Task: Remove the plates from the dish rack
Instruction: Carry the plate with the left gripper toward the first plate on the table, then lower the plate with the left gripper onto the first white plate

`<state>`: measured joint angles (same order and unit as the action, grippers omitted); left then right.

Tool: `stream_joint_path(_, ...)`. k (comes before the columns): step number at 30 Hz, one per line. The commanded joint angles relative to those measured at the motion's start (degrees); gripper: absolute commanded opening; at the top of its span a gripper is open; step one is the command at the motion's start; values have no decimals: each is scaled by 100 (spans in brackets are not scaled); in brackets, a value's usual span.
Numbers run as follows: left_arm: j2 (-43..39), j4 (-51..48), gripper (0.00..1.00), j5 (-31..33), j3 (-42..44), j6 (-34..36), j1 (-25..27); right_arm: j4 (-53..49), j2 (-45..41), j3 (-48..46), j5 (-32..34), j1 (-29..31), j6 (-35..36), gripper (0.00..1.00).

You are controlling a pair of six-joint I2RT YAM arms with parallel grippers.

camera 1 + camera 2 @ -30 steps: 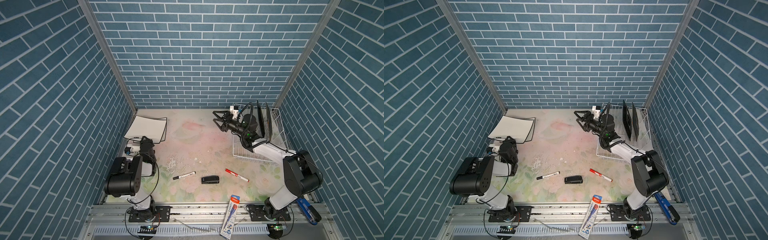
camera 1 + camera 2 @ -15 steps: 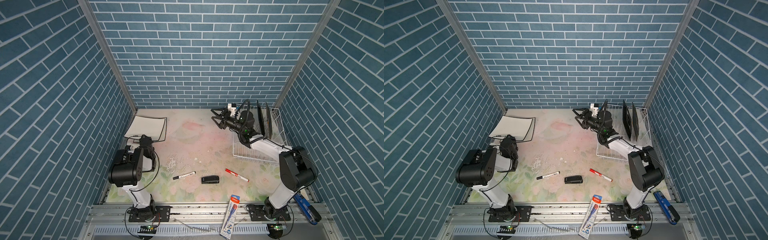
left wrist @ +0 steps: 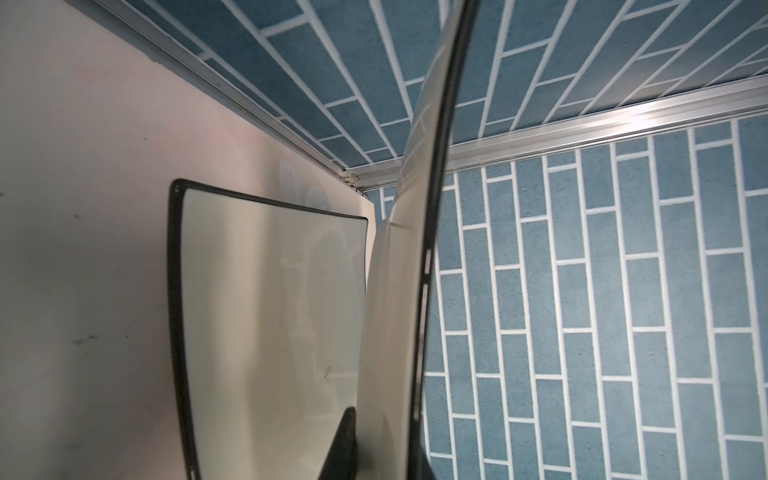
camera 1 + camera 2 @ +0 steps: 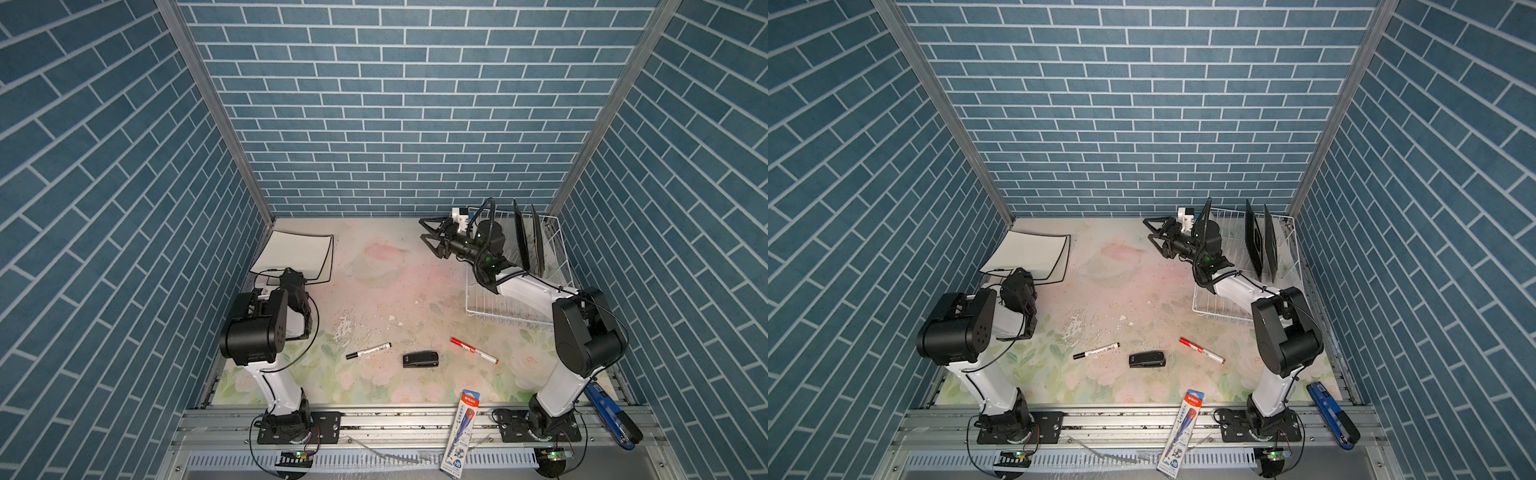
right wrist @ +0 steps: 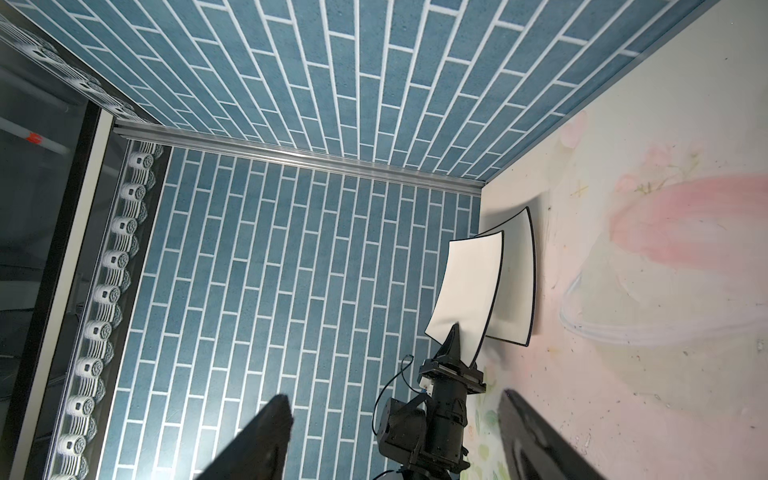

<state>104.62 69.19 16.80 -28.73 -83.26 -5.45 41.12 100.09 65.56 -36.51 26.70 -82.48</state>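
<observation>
My left gripper (image 3: 382,440) is shut on the edge of a square white plate with a thin black rim (image 5: 467,286). It holds that plate tilted over a second white plate (image 5: 517,282) that lies flat in the back left corner. In both top views the two overlap as one white patch (image 4: 297,257) (image 4: 1030,255). Two black plates (image 4: 521,241) (image 4: 538,243) stand upright in the white wire dish rack (image 4: 515,318) at the back right. My right gripper (image 4: 428,239) hangs open and empty in the air, just left of the rack.
A black marker (image 4: 368,351), a black stapler (image 4: 420,359) and a red marker (image 4: 473,356) lie on the front of the floral mat. A pencil pack (image 4: 463,432) and a blue tool (image 4: 611,415) rest on the front rail. Brick walls close three sides.
The left arm's elbow has sunk and come forward while its gripper stays on the white plate. The right arm has pulled in slightly and its gripper stays open beside the rack.
</observation>
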Motion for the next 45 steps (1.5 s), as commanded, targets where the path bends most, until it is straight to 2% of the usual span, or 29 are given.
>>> stream_joint_path(1, -69, 1070, 0, -62, -352, -79, -44, 69, 121, 398, -146, -20, 109, 79)
stream_joint_path(17, 260, 1070, 0, -36, -484, -171, -70, 66, 449, 615, -122, -34, 83, 78)
stream_joint_path(45, 532, 1079, 0, -9, -520, -222, -123, -38, 520, 669, -168, -46, 74, 77)
